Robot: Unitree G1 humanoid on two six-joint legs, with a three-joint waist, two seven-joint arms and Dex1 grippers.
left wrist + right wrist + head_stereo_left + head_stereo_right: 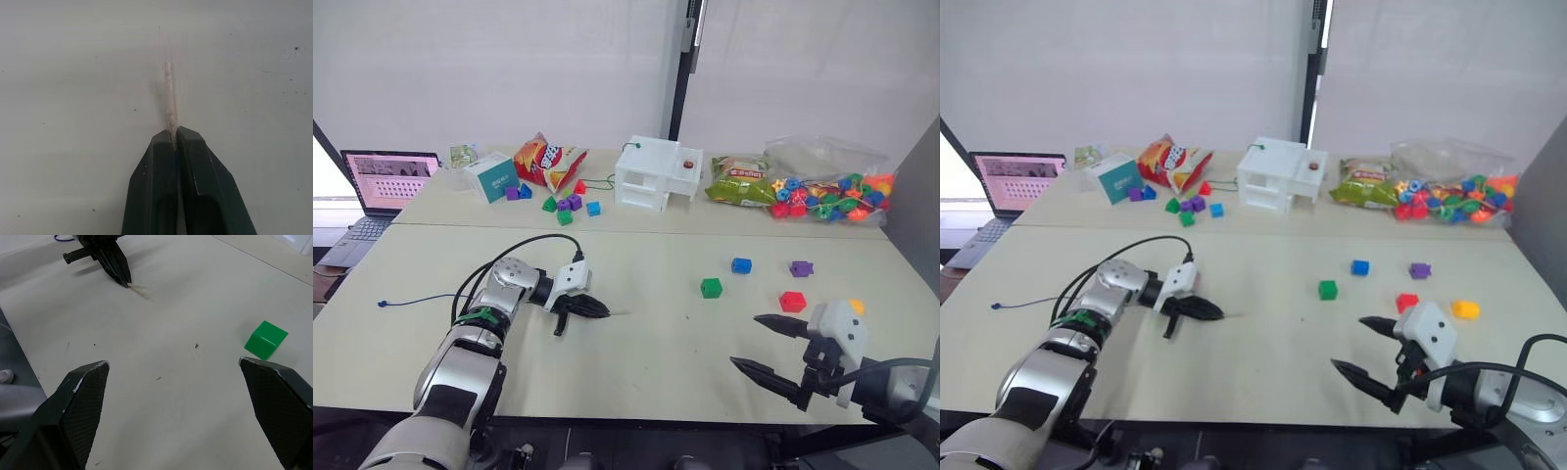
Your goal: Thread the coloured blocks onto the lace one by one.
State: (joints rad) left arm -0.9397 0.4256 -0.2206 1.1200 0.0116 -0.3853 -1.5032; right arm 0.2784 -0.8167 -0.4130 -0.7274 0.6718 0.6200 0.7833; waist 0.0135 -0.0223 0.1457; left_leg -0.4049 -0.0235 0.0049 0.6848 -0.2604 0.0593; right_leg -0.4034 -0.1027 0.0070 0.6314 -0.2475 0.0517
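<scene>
Laptop (384, 182) at far left edge of desk (636, 343), screen lit. Lace (416, 300): thin dark-blue cord lying on desk at left, free end near the left edge, running toward left arm; stiff pale tip (169, 100) sticks out past the left gripper (597, 310). Left fingers (195, 186) pressed together, pinching the lace just behind the tip; gripper low over desk, left of centre, pointing right. Back row of desk: teal box (490, 177), chip bag (546, 161), cluster of small blocks (563, 203), white box (656, 173) with green cord (604, 183) beside it, green snack bag (740, 180), heap of beads (830, 196) in a clear bag. Coloured blocks lie loose on desk right of centre, all apart from each other: green block (711, 287) nearest centre, blue block (741, 265) behind it, purple block (801, 268), red block (792, 302), yellow block (1466, 309) furthest right. Right gripper (768, 348) at near right edge, fingers (80, 401) spread wide, empty, tips pointing left, near the red block, not touching it.
</scene>
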